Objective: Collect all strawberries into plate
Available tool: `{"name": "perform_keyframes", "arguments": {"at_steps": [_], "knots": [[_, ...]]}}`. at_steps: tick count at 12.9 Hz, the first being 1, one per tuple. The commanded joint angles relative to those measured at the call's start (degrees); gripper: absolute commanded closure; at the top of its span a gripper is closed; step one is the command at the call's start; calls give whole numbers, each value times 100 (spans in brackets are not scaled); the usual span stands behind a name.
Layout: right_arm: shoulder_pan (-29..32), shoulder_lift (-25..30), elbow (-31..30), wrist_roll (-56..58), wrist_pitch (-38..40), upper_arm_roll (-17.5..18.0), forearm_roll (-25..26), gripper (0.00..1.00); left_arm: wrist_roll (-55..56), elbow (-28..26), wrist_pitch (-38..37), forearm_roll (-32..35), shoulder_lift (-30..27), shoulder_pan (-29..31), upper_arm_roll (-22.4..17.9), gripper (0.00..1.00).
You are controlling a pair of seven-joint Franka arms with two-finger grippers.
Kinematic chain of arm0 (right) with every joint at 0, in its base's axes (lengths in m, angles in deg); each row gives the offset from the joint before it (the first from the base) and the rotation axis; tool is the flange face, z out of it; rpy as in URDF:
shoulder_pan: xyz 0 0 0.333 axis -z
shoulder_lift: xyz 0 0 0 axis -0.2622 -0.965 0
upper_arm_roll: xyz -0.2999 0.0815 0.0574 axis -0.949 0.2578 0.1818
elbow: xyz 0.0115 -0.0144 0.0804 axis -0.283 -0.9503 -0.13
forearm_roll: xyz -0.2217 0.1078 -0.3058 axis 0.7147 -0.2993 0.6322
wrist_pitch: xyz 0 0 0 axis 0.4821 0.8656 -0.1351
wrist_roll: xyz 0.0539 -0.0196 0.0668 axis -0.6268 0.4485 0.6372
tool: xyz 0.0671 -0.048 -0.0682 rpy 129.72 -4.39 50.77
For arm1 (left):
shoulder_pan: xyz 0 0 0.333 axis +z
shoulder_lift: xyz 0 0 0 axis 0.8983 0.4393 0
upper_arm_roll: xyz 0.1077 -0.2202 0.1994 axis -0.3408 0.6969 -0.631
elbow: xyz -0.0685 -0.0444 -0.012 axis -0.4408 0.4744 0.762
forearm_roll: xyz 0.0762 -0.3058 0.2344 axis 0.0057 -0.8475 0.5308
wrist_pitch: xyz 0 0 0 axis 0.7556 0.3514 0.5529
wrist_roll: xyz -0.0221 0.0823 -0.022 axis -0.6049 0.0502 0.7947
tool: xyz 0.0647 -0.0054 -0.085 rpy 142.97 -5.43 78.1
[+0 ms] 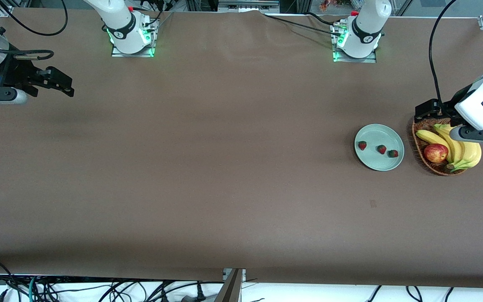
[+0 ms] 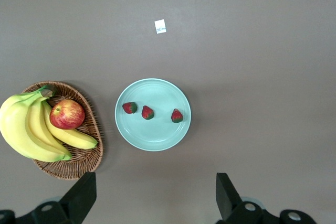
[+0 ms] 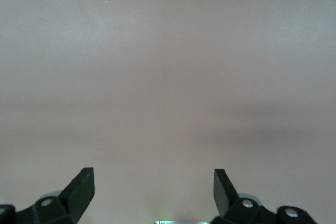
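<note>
Brown tabletop: three strawberries (image 1: pixel 381 149) lie in the mint plate (image 1: pixel 375 131); left gripper (image 2: pixel 155 195) and right gripper (image 3: pixel 153 190) wide, empty; a stray descent could scatter them.

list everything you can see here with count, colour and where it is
strawberries: three, red with dark green caps, in a row on the plate
plate: one, pale mint green, on the table toward the left arm's end, beside the basket
basket: one, brown wicker, at the left arm's end of the table
bananas: one bunch, yellow, in the basket
apple: one, red and yellow, in the basket against the bananas
paper tag: one, small and white, on the table beside the plate
table: one, brown cover
left gripper: black, jaws open, holding nothing, up over the basket
right gripper: black, jaws open, holding nothing, waiting over bare table at the right arm's end
</note>
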Motion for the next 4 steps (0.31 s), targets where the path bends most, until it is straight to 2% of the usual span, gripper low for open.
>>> {"name": "perform_keyframes", "arguments": {"at_steps": [1,4], "knots": [[27,-29,129,-12,123,5,-96,0,-62,20,16,133,-59,41,63,0],[35,-29,120,-12,123,5,-96,0,-62,20,16,63,-50,41,63,0]]}}
